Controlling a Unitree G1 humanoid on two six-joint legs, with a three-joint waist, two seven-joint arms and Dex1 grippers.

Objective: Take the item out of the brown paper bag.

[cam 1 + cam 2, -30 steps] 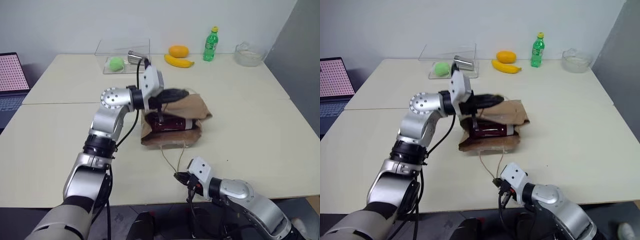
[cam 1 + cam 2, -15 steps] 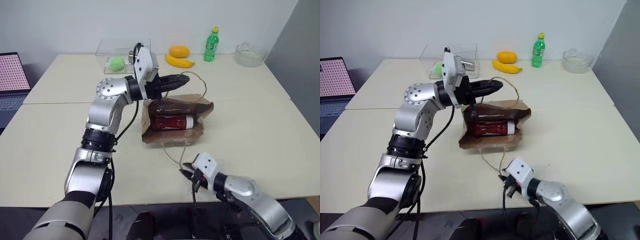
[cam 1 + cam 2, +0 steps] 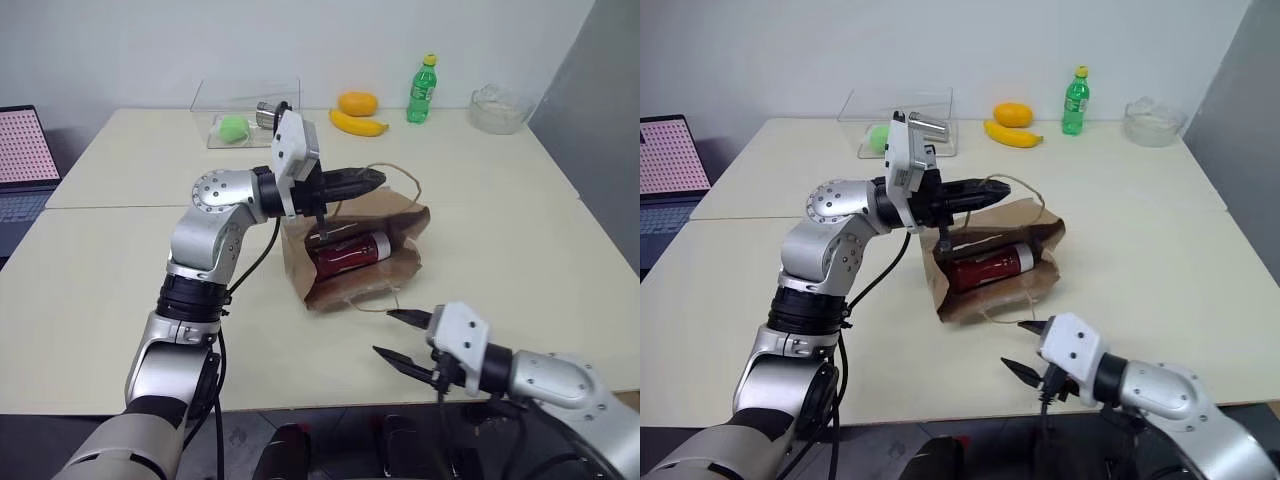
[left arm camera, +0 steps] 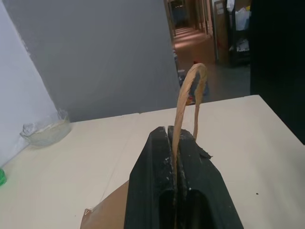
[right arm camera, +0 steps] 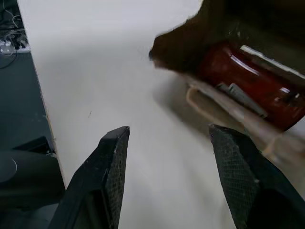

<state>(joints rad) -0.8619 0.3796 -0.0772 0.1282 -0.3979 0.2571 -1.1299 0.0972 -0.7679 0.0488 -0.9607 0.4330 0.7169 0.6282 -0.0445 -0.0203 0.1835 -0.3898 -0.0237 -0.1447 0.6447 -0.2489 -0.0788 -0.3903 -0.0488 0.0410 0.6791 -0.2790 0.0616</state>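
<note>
The brown paper bag (image 3: 365, 270) lies on its side mid-table, its mouth facing me. Inside lies the item (image 3: 350, 250), glossy red and oblong with a pale end, also seen past my right fingers as the item (image 5: 248, 78). My left gripper (image 3: 368, 182) is level above the bag, shut on the bag's upper handle cord (image 4: 188, 90), which loops up beyond its fingertips (image 4: 164, 136). My right gripper (image 3: 390, 334) hovers near the table's front edge, just in front of the bag's lower handle (image 3: 372, 303), open with nothing between its fingers (image 5: 114, 157).
At the table's far side sit a banana (image 3: 358, 123), an orange fruit (image 3: 357, 102), a green bottle (image 3: 422, 88), a glass bowl (image 3: 497, 108), and a clear box (image 3: 245, 105) with a green ball and a metal can. A laptop (image 3: 20, 160) stands at the far left.
My right gripper opened, rose and moved right, away from the lower handle cord. My left gripper pulled the upper handle up, and the bag's mouth now gapes, showing the red item.
</note>
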